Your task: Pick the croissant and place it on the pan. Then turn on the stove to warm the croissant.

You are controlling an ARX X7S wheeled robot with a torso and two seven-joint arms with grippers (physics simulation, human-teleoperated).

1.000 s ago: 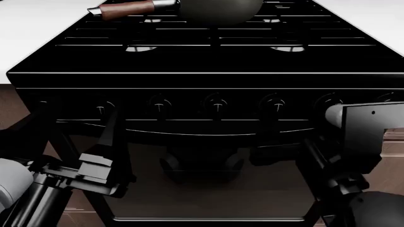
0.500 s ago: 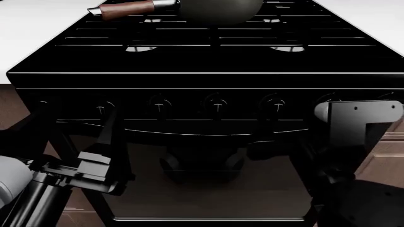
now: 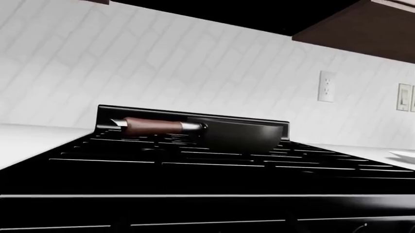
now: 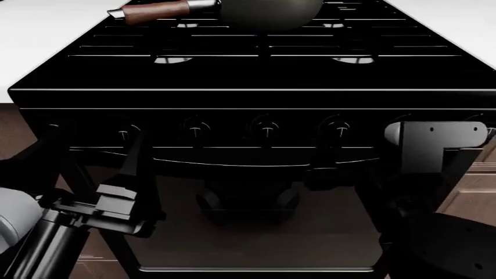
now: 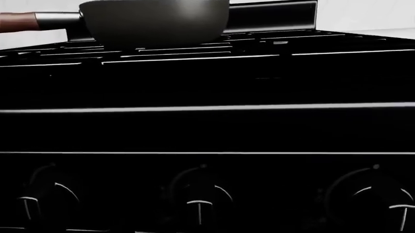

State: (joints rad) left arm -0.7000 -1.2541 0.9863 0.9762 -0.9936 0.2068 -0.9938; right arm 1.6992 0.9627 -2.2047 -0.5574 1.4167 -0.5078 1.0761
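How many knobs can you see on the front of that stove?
5 clearly, in a row along the stove's front panel: knobs at and, the last partly covered by the right arm. More may be hidden at either end.

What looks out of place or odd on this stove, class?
Nothing stands out. The pan sits upright on a rear burner of the stove, handle pointing left, and the visible knobs match.
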